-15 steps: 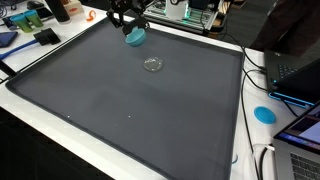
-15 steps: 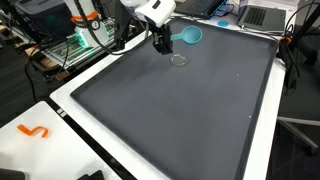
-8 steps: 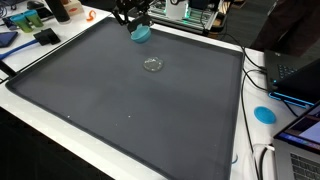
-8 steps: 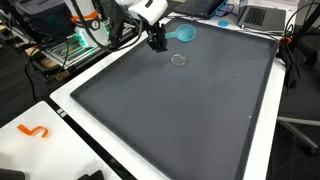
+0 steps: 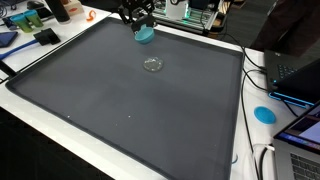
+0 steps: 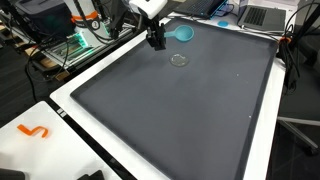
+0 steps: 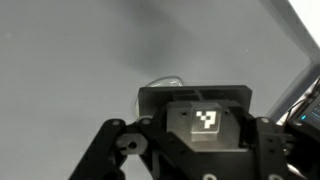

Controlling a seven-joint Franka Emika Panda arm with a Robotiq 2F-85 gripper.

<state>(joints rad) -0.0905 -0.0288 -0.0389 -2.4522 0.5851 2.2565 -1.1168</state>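
My gripper (image 5: 140, 22) hangs over the far edge of the dark grey mat (image 5: 120, 100), close to the robot's base. A small blue scoop (image 5: 145, 34) sits right at its fingers and travels with it, so the gripper looks shut on the scoop's handle. In an exterior view the blue scoop (image 6: 186, 32) shows to the right of the gripper (image 6: 158, 43). A small clear glass piece (image 5: 153, 65) lies on the mat a short way off. In the wrist view a block with a black-and-white tag (image 7: 205, 120) hides the fingertips, with the clear piece (image 7: 165, 83) just beyond it.
The mat (image 6: 180, 120) is bordered by a white table rim (image 5: 150, 160). A flat blue disc (image 5: 264, 113) lies on the white strip near laptops and cables. Electronics and an orange item (image 5: 90, 15) crowd the robot's end. An orange hook (image 6: 35, 131) lies on the white corner.
The gripper and the blue scoop shifted together a little along the mat's far edge, rightward in the view facing the robot. The clear piece stayed put.
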